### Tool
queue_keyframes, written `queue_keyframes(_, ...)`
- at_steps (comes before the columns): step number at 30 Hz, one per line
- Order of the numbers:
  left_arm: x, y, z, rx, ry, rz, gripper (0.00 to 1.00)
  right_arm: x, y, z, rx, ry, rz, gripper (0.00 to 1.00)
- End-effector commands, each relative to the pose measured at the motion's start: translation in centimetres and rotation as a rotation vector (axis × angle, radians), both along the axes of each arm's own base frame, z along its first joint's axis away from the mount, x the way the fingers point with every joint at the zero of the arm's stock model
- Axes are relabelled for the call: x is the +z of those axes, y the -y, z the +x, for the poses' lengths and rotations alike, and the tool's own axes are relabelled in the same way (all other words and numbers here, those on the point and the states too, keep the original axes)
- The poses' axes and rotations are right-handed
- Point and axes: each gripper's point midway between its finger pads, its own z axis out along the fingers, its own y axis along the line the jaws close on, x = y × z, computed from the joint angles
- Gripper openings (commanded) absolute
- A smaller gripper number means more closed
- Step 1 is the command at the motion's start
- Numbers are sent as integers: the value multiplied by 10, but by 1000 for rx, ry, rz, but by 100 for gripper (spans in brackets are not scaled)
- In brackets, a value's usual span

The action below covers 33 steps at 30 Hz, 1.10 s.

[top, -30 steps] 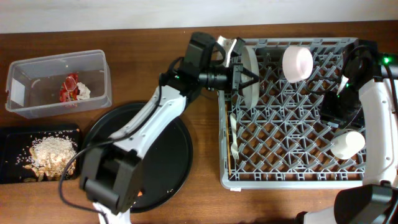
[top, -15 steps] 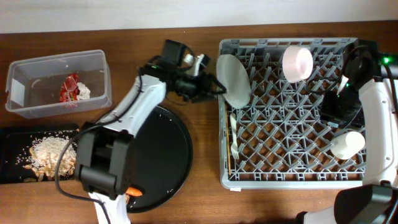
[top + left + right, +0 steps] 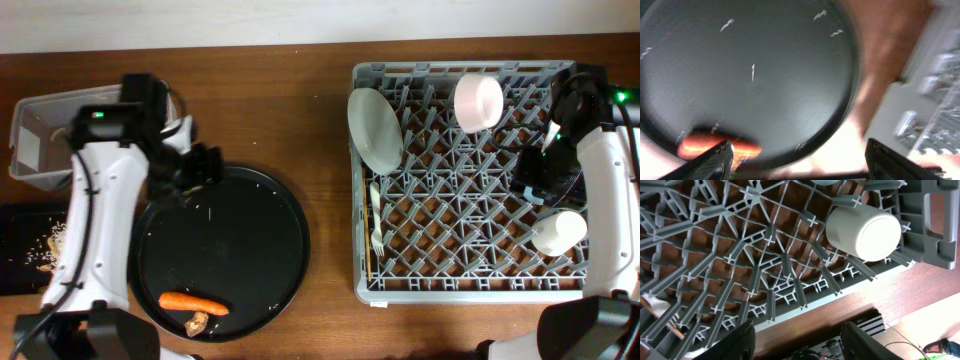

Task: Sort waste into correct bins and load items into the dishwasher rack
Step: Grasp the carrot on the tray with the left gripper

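Lower left of the overhead frame: the orange carrot (image 3: 193,303) lies on the large round black tray (image 3: 255,215), the left gripper (image 3: 197,168) over its upper-left rim – jaws apart, empty – while at right the right gripper (image 3: 799,330), likewise spread and empty, hangs over the large square grey plastic rack (image 3: 460,290) beside the cream cup (image 3: 558,232).

Counted items were one grey rack (image 3: 455,288), one white plate (image 3: 375,130), one pink bowl (image 3: 478,100), one cream cup (image 3: 558,232), one white fork (image 3: 377,215), one orange carrot (image 3: 193,303), one clear tub (image 3: 35,140) and one round black tray (image 3: 240,240).
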Motion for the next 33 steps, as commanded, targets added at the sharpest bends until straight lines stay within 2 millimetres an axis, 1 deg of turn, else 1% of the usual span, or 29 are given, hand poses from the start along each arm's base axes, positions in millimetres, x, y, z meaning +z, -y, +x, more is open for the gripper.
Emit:
queue_keyframes(1, -7, -32, -28, 167, -121, 66, 92, 2, 1, 1, -9, 11, 2, 58)
queue_keyframes(4, -26, -44, -51, 328, -130, 58, 95, 2, 1, 0, -6, 11, 2, 58)
queue_keyframes(6, -40, -47, -66, 384, -114, 54, 98, 2, 1, 0, -6, 11, 2, 58)
queue_keyframes(8, -63, -44, -85, 415, -134, 53, 99, 2, 1, 0, -6, 11, 2, 58)
queue_keyframes(10, -94, -41, -103, 439, -194, 54, 99, 2, 1, 0, -6, 10, 3, 58)
queue_keyframes(11, -113, -39, -115, 477, -239, 55, 99, 2, 1, 0, -6, 10, 2, 58)
queue_keyframes(12, -124, -38, -123, 499, -266, 56, 99, 2, 1, 0, -6, 10, 3, 58)
queue_keyframes(13, -141, -35, -137, 533, -306, 60, 99, 2, 1, 0, -6, 10, 2, 58)
queue_keyframes(14, -148, -34, -144, 545, -322, 61, 99, 2, 1, 0, -6, 10, 2, 58)
queue_keyframes(15, -156, -34, -148, 545, -326, 62, 99, 2, 1, 0, -6, 11, 2, 58)
queue_keyframes(16, -161, -33, -148, 545, -318, 61, 99, 2, 1, 0, -6, 10, 3, 58)
queue_keyframes(18, -167, -37, -143, 547, -282, 74, 99, 2, 1, 0, -6, 10, 3, 58)
queue_keyframes(19, -171, -42, -138, 549, -250, 97, 98, 2, 1, 0, -6, 10, 3, 58)
queue_keyframes(21, -175, -47, -130, 552, -204, 109, 89, 2, 1, 0, -6, 10, 3, 58)
queue_keyframes(22, -176, -48, -122, 554, -172, 107, 71, 2, 1, 0, -6, 10, 3, 58)
queue_keyframes(23, -176, -49, -119, 554, -159, 105, 62, 2, 1, 0, -6, 9, 3, 58)
queue_keyframes(24, -176, -49, -115, 555, -143, 103, 49, 2, 1, 0, -6, 7, 3, 58)
queue_keyframes(27, -176, -50, -113, 554, -134, 103, 31, 2, 1, -1, -6, 7, 3, 58)
queue_keyframes(28, -176, -50, -113, 548, -133, 103, 26, 2, 1, -1, -6, 7, 3, 58)
queue_keyframes(29, -176, -50, -113, 548, -133, 103, 25, 2, 1, -1, -6, 7, 3, 58)
queue_keyframes(33, -176, -50, -113, 548, -134, 103, 25, 2, 1, -1, -6, 7, 3, 58)
